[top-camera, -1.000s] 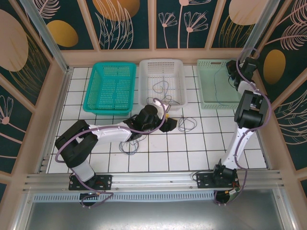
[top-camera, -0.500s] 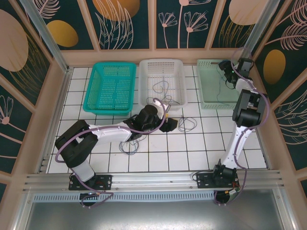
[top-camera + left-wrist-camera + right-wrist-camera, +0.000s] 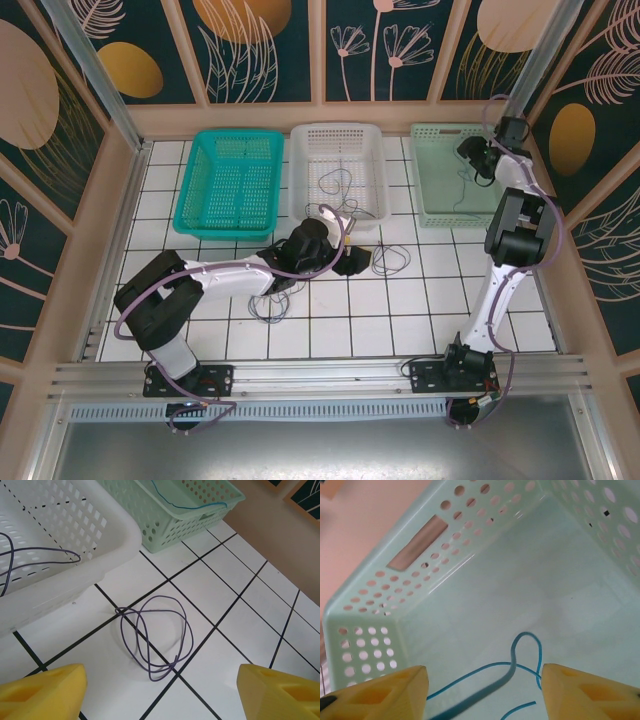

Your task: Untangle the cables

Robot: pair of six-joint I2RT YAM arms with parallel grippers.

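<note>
Dark cable lay on tiles by left arm. Left gripper: fingers apart, empty, above purple loop on tiles just beside white basket, which held another purple cable. Right gripper: fingers apart over green basket; blue cable lay inside.

Open tabletop around the purple cable loop; white basket and mint basket walls block just beyond it.
</note>
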